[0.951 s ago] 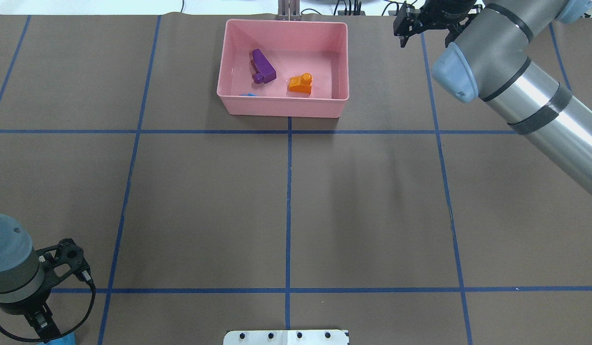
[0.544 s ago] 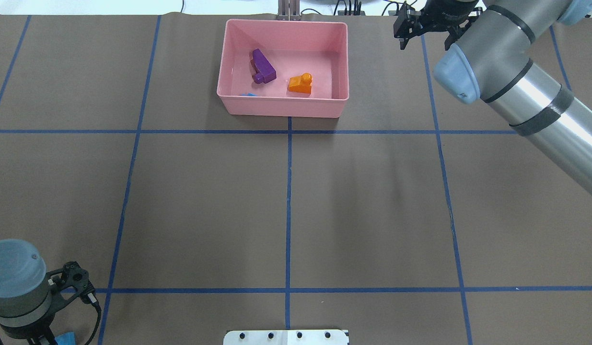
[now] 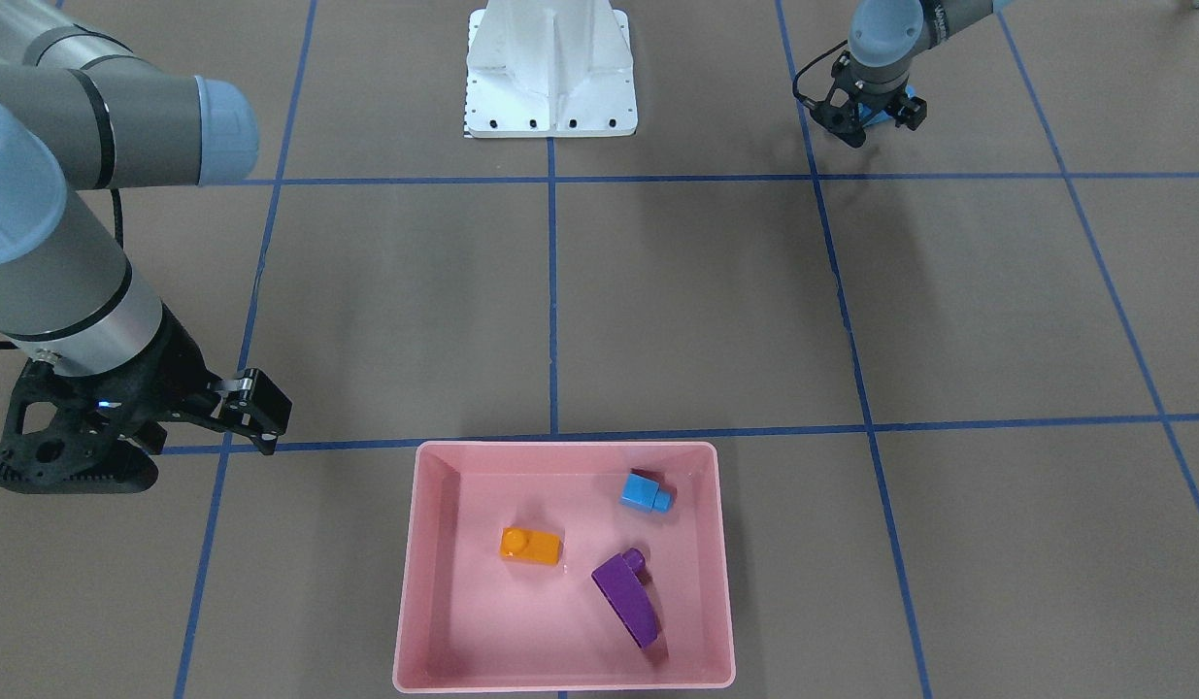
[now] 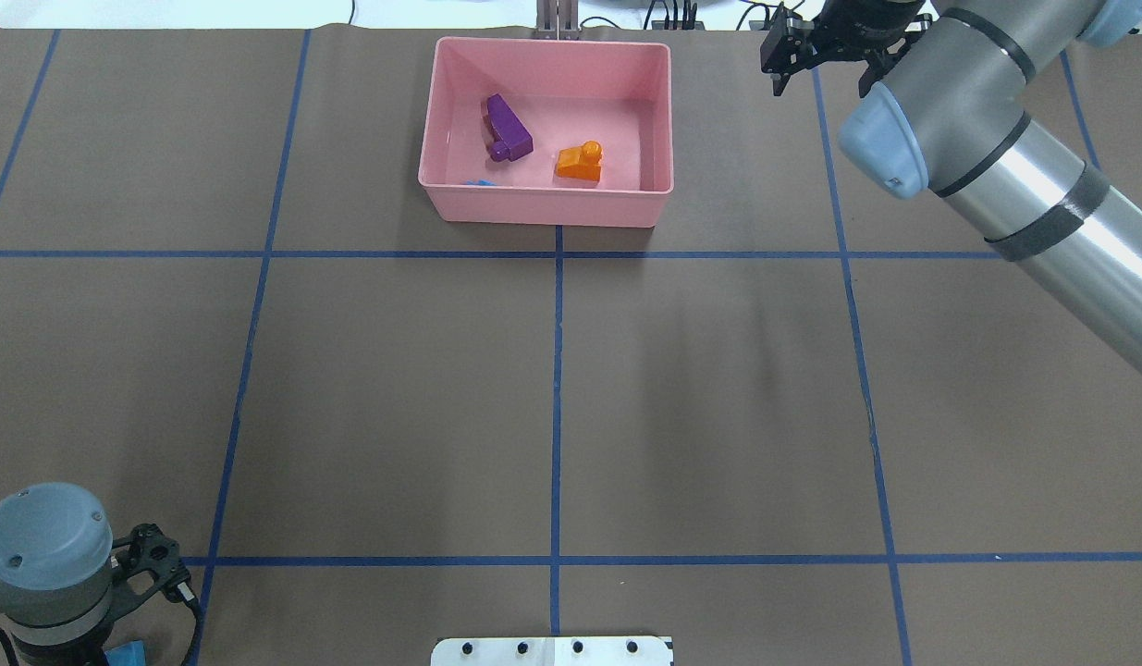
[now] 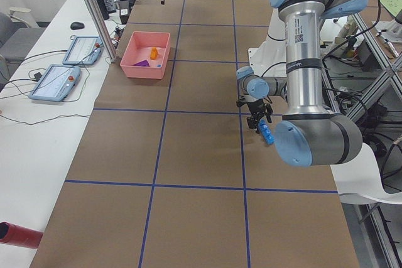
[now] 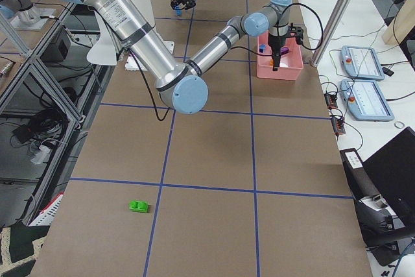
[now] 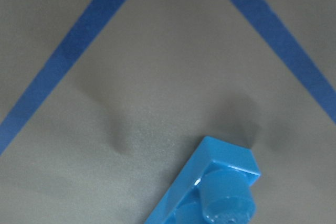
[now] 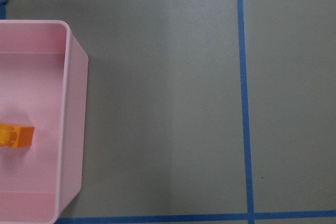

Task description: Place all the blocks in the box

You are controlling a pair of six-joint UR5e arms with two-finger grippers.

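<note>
Pink box (image 4: pixel 545 208) at the table's 12 o'clock already holds orange block (image 4: pixel 580 162), purple block (image 4: pixel 508 128) and small blue cube (image 3: pixel 646 491) | long blue bar (image 7: pixel 210 192) is at 7 o'clock, so left gripper (image 5: pixel 259 123) points down at a slant over it, jaws wide open | right gripper (image 4: pixel 778 74) parked at 1 o'clock beside the box, grip unclear | green block (image 6: pixel 138 206) sits outside, around 4 o'clock.
</note>
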